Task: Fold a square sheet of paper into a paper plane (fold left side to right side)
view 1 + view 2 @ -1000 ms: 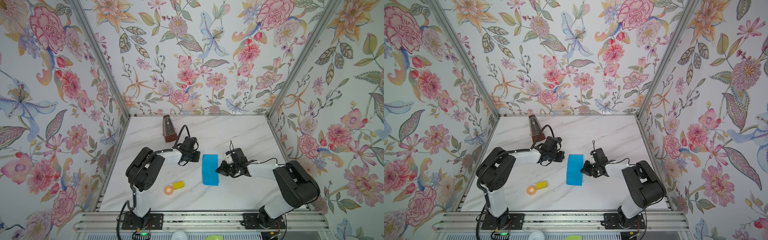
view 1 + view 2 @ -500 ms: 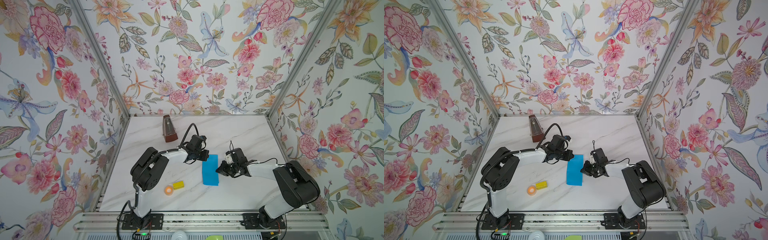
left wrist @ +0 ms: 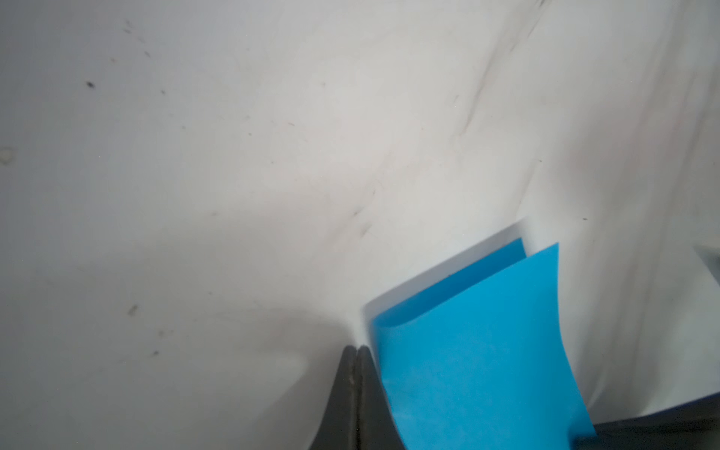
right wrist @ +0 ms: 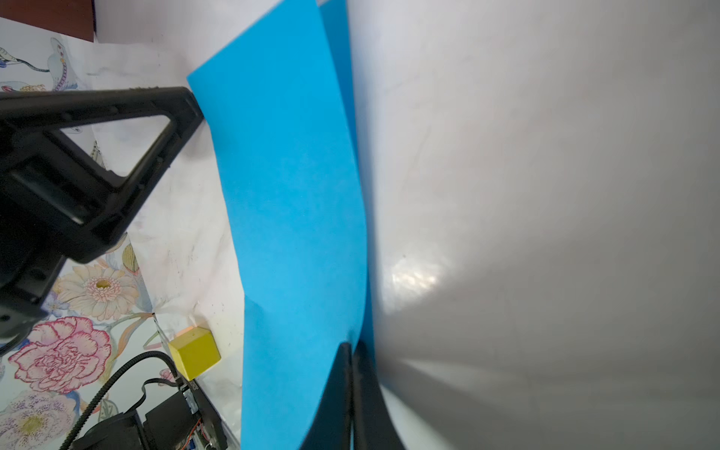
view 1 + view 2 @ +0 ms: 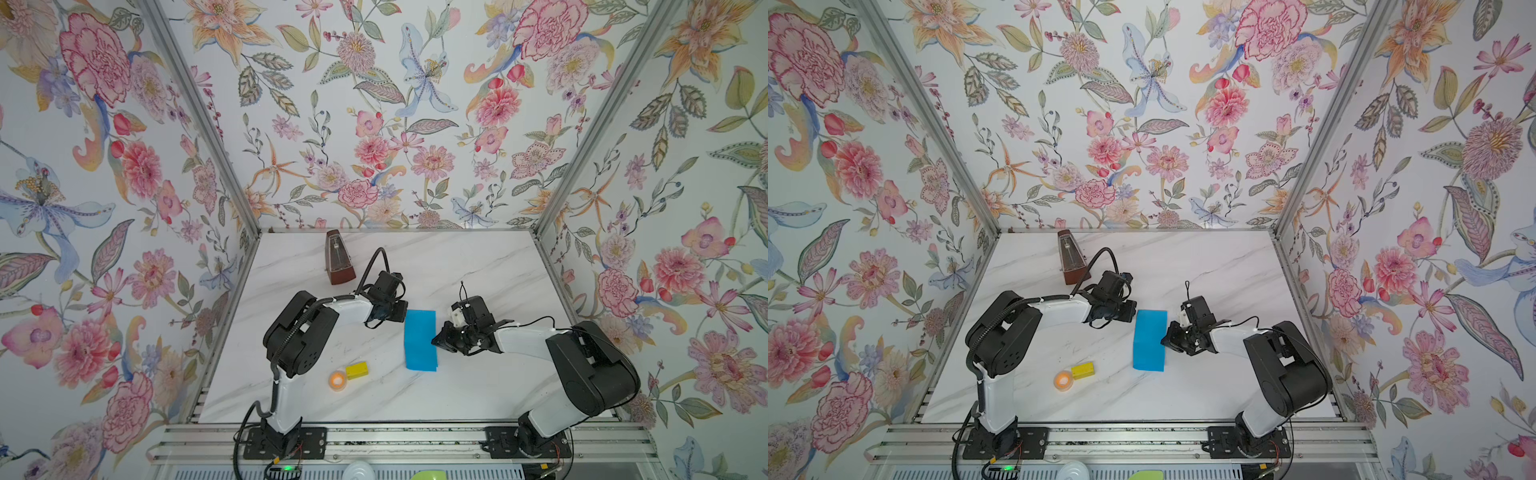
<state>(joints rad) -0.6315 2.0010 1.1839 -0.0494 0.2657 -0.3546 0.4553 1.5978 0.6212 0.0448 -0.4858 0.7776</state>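
White marble table [image 5: 478, 270], boxed in by flowered wallpaper, carries both arms. On it the left gripper [image 5: 404, 312] has its jaws pressed fully together with nothing between them. Seen from the left wrist, the left gripper [image 3: 356, 350] sits low over the marble just beside the creased edge of the square sheet of paper [image 3: 479, 350], not on it. In both top views that spot is the sheet's far left corner.

The right gripper [image 5: 435, 340] is closed as well. From the right wrist, the right gripper [image 4: 352, 346] meets the sheet's right long edge about midway, and no blue shows in the seam between the jaws.

Between the two grippers the bright blue sheet [image 5: 420, 340] lies near the table's middle, folded in half into a long rectangle. Its upper layer bows slightly off the lower one at the far end.

Further out, toward the front left, a small yellow block [image 5: 356, 370] sits touching an orange tape roll [image 5: 337, 380]. A brown metronome [image 5: 338, 257] stands upright behind the left arm, near the back wall
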